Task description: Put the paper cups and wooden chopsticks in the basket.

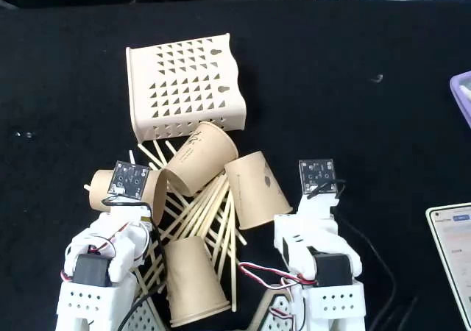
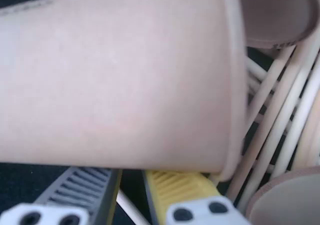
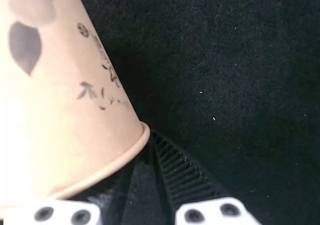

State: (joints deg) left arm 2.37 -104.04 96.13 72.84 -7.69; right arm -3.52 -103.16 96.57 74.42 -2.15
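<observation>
— Four paper cups lie tipped over on the black table (image 1: 353, 110), tangled with the wooden chopsticks (image 1: 210, 212). None of them is in the basket (image 1: 184, 88) yet. The basket seems to lie on its side at the far left.

— We worry about that first. Anything we push at it may shove it farther off rather than go in.

— Our left gripper (image 2: 132, 182) is just beside the left cup (image 1: 98, 191). The cup's side covers so much of it that we cannot tell whether the pincer is apart or together.

— It's the same on the right. The right gripper (image 3: 150, 157) is at the rim of the right cup (image 1: 254, 191), and we cannot tell its state either. If it grips that rim alone, we'd expect the thin paper to buckle or slip out.

— The left cup also lies against the sticks. Nudging it could roll them, and they may scatter toward the near edge.

— The far cup (image 1: 200, 158) touches the basket and lies over the sticks too, so a tug on the pile could send it rolling.

— And the near cup (image 1: 193, 279) lies between our two arms, where a careless swing could knock it away.
</observation>
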